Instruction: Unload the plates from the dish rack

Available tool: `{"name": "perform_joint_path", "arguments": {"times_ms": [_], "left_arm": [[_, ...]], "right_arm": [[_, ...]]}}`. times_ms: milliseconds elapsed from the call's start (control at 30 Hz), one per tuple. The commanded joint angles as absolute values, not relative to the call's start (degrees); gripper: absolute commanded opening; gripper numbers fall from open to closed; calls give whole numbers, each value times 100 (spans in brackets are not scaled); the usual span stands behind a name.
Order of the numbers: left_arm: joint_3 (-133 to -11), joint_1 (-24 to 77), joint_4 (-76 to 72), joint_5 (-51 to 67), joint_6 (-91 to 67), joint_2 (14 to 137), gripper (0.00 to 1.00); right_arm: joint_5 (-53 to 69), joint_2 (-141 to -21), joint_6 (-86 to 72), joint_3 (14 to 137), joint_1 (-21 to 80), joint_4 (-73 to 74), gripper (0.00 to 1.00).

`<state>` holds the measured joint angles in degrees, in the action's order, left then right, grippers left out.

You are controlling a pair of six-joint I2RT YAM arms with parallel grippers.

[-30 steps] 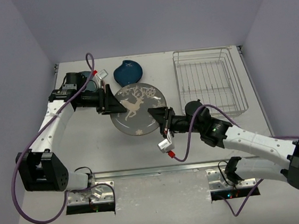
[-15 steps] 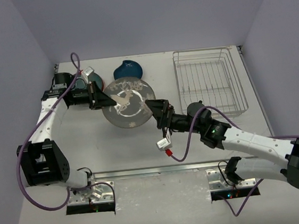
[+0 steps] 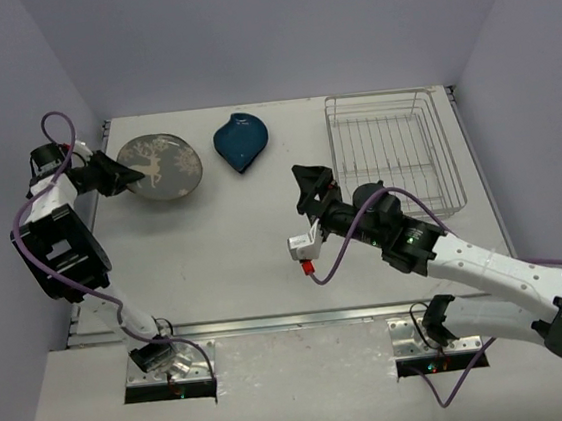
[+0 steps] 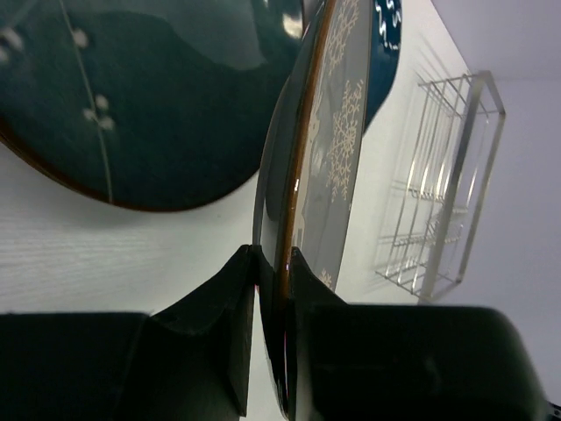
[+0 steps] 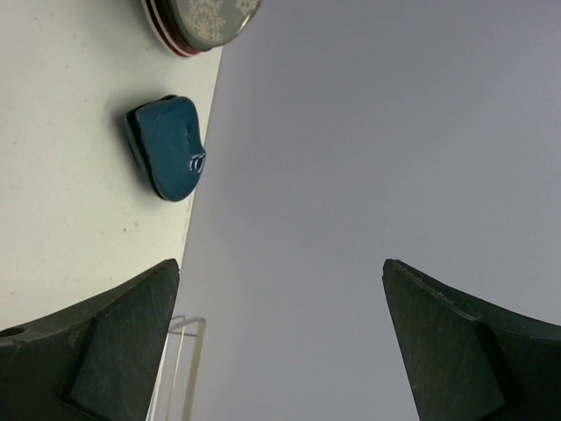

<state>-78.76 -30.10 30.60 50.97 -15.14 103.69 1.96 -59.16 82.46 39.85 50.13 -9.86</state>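
Table (image 3: 266, 262): left claw (image 3: 121, 174) clamps deer plate (image 3: 161, 167), moved left, not yet stacked; right claw (image 3: 313, 175) spread.

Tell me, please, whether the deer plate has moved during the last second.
Yes: the deer plate went left, away from the dish rack, pinched by the left gripper.

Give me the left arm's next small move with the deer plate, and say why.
Probably lower the deer plate flat onto the teal plate, then open. The left gripper is shut on the deer plate's rim and holds it tilted over the teal plate, and the rack looks empty, so setting it down seems all that remains.
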Motion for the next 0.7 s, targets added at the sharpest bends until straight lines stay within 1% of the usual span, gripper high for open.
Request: {"name": "perform_joint_path", "arguments": {"times_ms": [0,200,500,567,667], "left_arm": [[-8672,-2977,2094,5211,-1826,10657,0],[-9054,-2988,1671,5089,-2059,11267,0],[-9348,-3015,1396,5163,-2347,11829,0],[-9378,-3015,1423,5108,-2307,11893,6],[-9395,-3015,1650,4902,-2129,11909,27]], "right_arm": [[-469,-5803,7431,4526,5054,-454,99],[-784,-5721,7066,4623,5054,-103,99],[-974,-5539,6866,4632,5054,265,99],[-993,-5537,6837,4640,5054,282,99],[-997,-5533,6799,4636,5054,286,99]]}}
